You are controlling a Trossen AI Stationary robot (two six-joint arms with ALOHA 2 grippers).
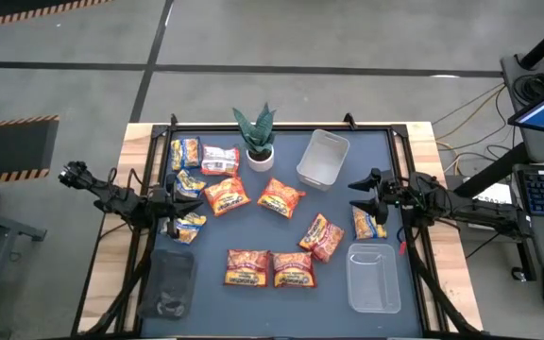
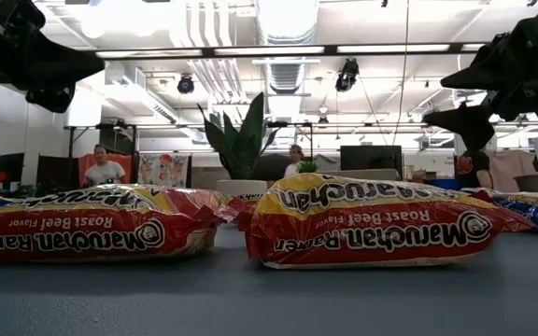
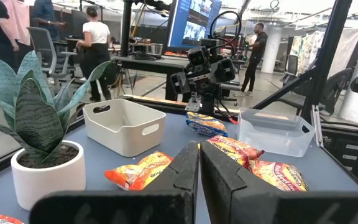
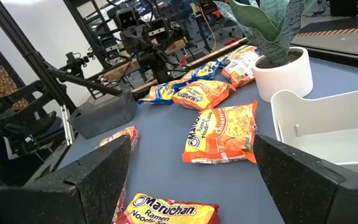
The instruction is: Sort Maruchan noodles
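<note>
Dark table mat (image 1: pixel 281 236): carries every item, both arms reaching in from its sides.
Bins: white bin (image 1: pixel 322 158) at 1 o'clock; clear bin (image 1: pixel 374 278) at 5 o'clock; dark bin (image 1: pixel 167 281) at 7 o'clock.
Potted plant (image 1: pixel 256 140): at 12 o'clock, between the packets and the white bin.
Maruchan noodles (image 1: pixel 281 196): loose packets across the mat, a cluster at 10 o'clock, two side by side at 6 o'clock.
Right gripper (image 1: pixel 365 192): at 3 o'clock, fingers spread wide and empty; a yellow-and-blue packet (image 1: pixel 367 223) lies just beside it.
Left gripper (image 1: pixel 179 203): at 9 o'clock, fingers pressed together, holding nothing, packets just beside it.
</note>
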